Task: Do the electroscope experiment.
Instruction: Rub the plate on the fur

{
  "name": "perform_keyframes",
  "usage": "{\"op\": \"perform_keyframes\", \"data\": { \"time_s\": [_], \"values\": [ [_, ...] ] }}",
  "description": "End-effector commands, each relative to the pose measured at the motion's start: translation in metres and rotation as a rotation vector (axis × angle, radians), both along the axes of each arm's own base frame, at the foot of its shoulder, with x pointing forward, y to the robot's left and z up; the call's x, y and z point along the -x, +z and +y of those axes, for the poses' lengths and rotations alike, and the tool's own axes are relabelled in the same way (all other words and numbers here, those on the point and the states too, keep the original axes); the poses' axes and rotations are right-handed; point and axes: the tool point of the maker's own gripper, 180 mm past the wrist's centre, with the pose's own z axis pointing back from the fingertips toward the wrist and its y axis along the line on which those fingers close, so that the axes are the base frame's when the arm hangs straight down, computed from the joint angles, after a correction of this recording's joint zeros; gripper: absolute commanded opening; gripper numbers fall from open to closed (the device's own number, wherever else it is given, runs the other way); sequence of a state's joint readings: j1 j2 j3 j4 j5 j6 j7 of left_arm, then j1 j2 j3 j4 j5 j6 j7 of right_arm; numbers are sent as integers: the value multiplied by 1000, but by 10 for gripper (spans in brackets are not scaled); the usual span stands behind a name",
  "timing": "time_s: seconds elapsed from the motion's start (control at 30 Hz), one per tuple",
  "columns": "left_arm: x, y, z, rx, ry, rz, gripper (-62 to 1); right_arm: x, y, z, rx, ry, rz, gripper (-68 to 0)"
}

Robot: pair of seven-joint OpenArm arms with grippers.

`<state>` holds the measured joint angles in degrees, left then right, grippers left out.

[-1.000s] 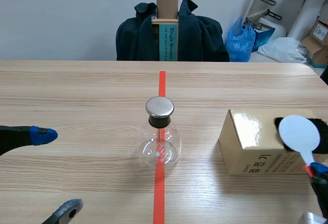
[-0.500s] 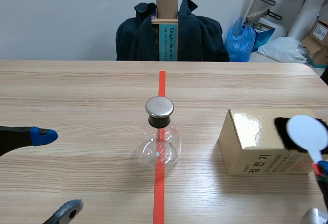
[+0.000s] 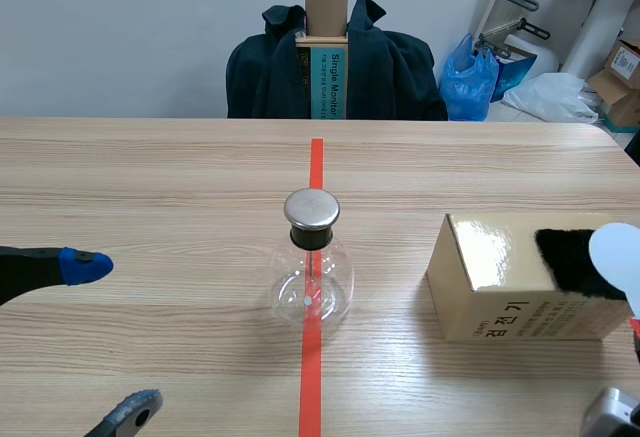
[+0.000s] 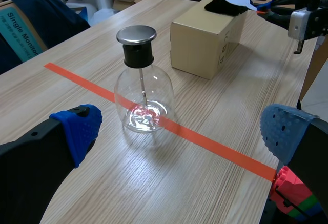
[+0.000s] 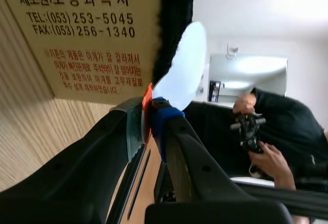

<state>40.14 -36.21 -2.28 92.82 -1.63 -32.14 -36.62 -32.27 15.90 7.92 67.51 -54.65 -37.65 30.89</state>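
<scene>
The electroscope (image 3: 312,257), a clear glass flask with a metal cap (image 4: 136,34), stands on the orange tape line mid-table. To its right a tan cardboard box (image 3: 500,282) carries a black fur patch (image 3: 570,257). My right gripper (image 5: 148,116) is shut on the red handle of a white round paddle (image 5: 182,67), whose disc lies against the fur (image 5: 174,24) at the box's right end (image 3: 618,249). My left gripper (image 4: 179,131) stays open to the left of the flask, with the flask (image 4: 141,93) ahead of its blue pads (image 4: 79,129).
A chair draped with a dark jacket (image 3: 335,62) and a cardboard piece stands behind the table's far edge. Bags and boxes (image 3: 540,87) lie at the back right. A person in dark clothes (image 5: 279,137) shows behind the right gripper.
The right gripper has drawn the white paddle to the right across the black fur, toward the box's right end. The left arm and the flask have not moved.
</scene>
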Motion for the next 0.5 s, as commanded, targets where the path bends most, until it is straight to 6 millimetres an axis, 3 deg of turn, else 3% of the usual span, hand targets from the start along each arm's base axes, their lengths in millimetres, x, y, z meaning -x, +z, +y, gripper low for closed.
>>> {"op": "perform_keyframes", "data": {
  "time_s": [0.0,0.07,0.17,0.33,0.47],
  "values": [
    [-2,6,-1,29,7,-14,14,-1,3,14,-5,114,-1,-667],
    [-2,6,-1,29,7,-15,14,-2,3,18,-15,115,-7,-667],
    [-2,6,-1,29,6,-14,14,-4,1,-8,8,-40,2,-667],
    [-2,6,-1,29,7,-14,14,-3,4,18,-15,110,-10,-667],
    [-2,6,-1,29,6,-14,14,-5,2,-10,17,-36,-1,-667]
  ]
}}
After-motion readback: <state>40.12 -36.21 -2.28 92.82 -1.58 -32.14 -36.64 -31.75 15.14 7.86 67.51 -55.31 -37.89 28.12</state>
